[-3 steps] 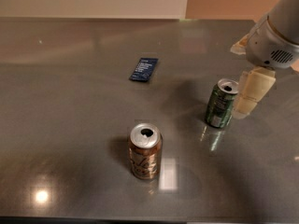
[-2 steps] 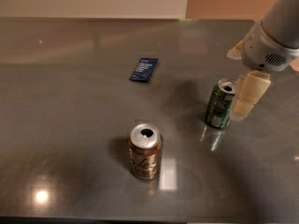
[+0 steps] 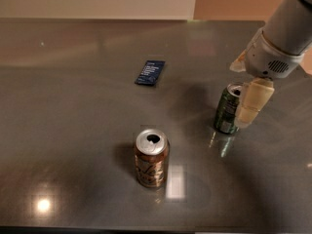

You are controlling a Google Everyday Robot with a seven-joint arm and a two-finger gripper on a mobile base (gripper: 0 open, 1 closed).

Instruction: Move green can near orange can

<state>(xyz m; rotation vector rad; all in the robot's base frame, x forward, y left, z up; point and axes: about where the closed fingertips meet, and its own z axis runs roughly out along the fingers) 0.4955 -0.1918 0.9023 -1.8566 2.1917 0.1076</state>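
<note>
A grey table (image 3: 73, 130) holds 2 upright cans. The green can (image 3: 227, 110) stands at 3 o'clock, well apart from the orange can (image 3: 151, 158) at 6 o'clock. The gripper (image 3: 252, 104) hangs at the green can's 3 o'clock side, just beside or touching it; it is mostly open, but we cannot tell whether it is closing. In the last second it has edged down and towards 9 o'clock, closer to that can; neither can has moved, so we judge the grasp near and the carry not begun. A dark blue packet (image 3: 150, 72) lies at 11 o'clock, its white print unreadable. The orange can's pale cursive script and the green can's pale label are also illegible
</note>
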